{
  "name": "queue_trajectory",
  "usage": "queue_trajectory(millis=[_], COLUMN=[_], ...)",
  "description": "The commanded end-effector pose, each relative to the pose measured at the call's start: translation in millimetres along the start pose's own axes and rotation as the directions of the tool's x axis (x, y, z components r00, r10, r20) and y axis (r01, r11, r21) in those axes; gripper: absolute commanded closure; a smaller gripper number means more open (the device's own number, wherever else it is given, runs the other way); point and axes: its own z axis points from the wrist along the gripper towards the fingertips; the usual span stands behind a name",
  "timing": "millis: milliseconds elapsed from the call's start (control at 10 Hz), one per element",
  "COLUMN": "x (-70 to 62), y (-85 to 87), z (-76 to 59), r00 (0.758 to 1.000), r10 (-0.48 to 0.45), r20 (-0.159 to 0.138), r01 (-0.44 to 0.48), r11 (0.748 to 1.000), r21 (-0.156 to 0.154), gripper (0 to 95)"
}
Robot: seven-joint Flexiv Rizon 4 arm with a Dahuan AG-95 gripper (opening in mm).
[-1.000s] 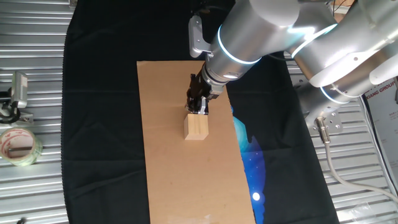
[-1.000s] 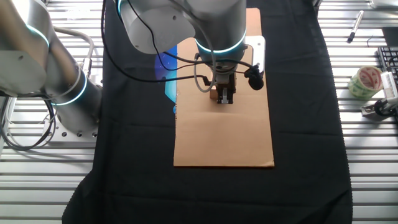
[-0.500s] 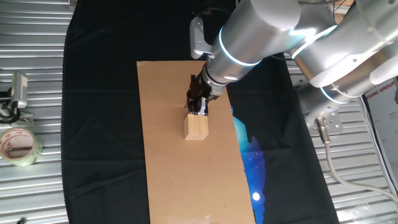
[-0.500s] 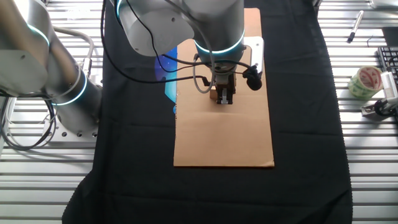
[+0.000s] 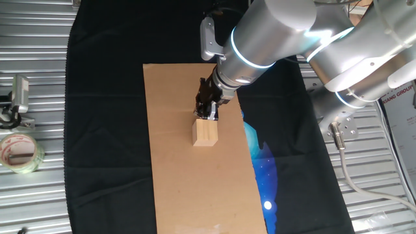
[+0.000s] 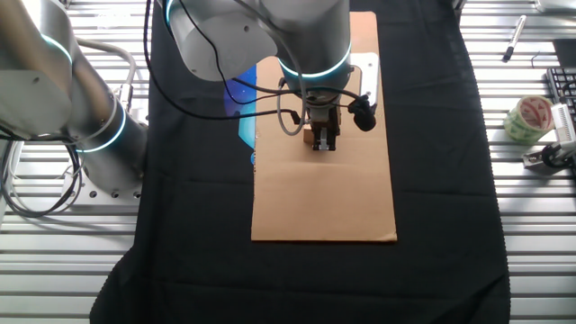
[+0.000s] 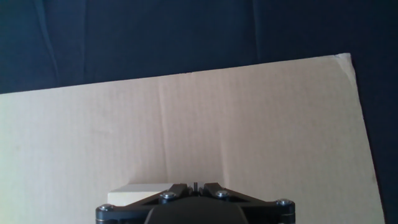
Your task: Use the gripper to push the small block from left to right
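Note:
The small block (image 5: 205,132), a pale tan wooden cube, stands on the brown cardboard sheet (image 5: 182,182). My gripper (image 5: 207,117) is shut and empty, its silvery tips down at the block's far side, touching or nearly touching it. In the other fixed view the gripper (image 6: 323,143) hides most of the block (image 6: 310,138). In the hand view the gripper (image 7: 194,185) sits at the bottom edge, jaws closed together, with a pale corner of the block (image 7: 134,191) just left of it.
A clear tape roll (image 5: 18,153) and a metal clip (image 5: 16,97) lie on the ribbed metal table at the left. Black cloth (image 5: 104,130) surrounds the cardboard. A blue glowing patch (image 5: 263,162) shows to the right of the sheet.

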Motion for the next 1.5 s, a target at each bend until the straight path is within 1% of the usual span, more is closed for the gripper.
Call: queue_trajectory(millis=[100,500,600,800,1000,1100,1500], x=[-0.5,-0.5,-0.5,-0.5,-0.5,-0.5,-0.5], y=[-0.4,-0.4,-0.4,-0.4,-0.4,-0.4,-0.4], z=[0.7,0.7,0.7,0.7,0.7,0.7,0.7], r00=[1.000,1.000,1.000,1.000,1.000,0.999,0.997], r10=[-0.001,-0.006,-0.020,-0.026,-0.030,-0.040,-0.078], r20=[0.004,0.003,-0.007,-0.004,-0.008,-0.009,-0.021], r01=[0.001,0.006,0.020,0.026,0.030,0.040,0.077], r11=[1.000,1.000,1.000,1.000,0.999,0.999,0.996], r21=[0.001,0.000,-0.011,-0.014,-0.014,-0.022,-0.034], gripper=[95.0,95.0,95.0,95.0,95.0,95.0,95.0])
